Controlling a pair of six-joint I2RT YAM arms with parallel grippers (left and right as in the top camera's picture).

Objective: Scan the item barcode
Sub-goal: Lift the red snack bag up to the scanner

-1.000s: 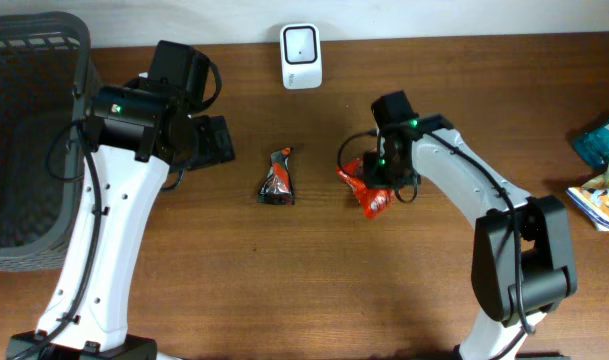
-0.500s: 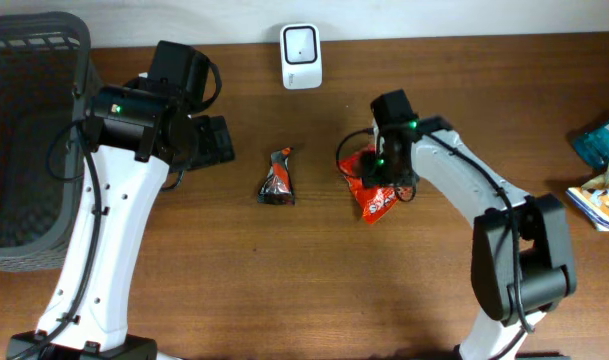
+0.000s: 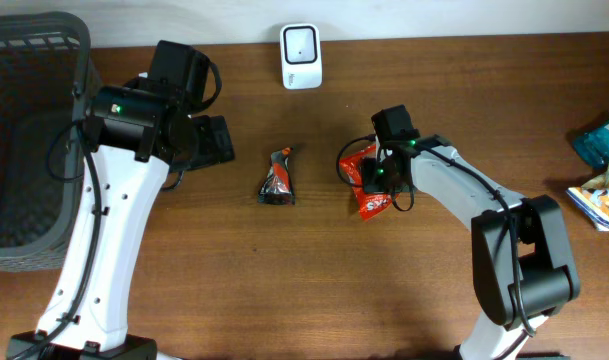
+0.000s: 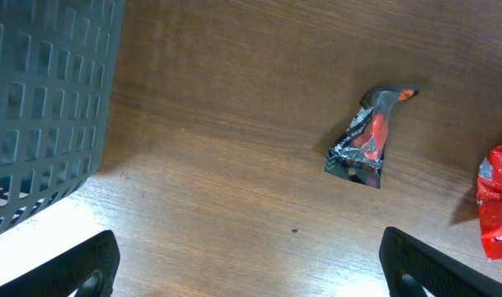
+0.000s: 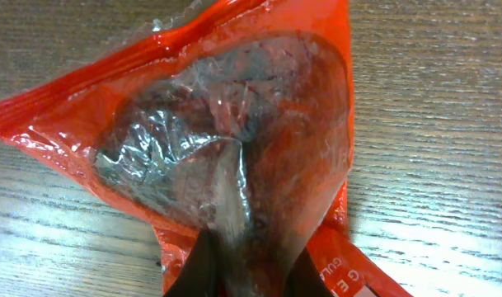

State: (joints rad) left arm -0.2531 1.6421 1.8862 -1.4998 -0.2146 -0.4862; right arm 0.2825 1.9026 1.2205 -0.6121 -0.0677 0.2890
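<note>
Overhead view: The right gripper (image 3: 376, 178) is gripping the red packet (image 3: 370, 190), which is lying on the wooden table (image 3: 314, 290) right of centre. The white scanner (image 3: 301, 43) is standing at the far edge, well apart from the packet. A dark wrapper (image 3: 277, 178) is lying between the two arms, untouched. The left gripper (image 3: 212, 140) is hanging beside the grey basket (image 3: 24, 130), carrying nothing. Snack bags (image 3: 602, 170) are lying at the right edge of the table.

Left wrist view: The left fingers (image 4: 90, 264) are standing wide apart at the bottom corners, with only bare wood between them. The dark wrapper is lying ahead, its red tip pointing away. The red packet is showing at the right border and the basket wall at the left.

Right wrist view: The red packet is filling the frame, with dark contents showing through its clear window. The right fingertips (image 5: 193, 272) are closing together at the bottom edge, pinching a fold of the packet's film between them. No barcode is showing on this face.
</note>
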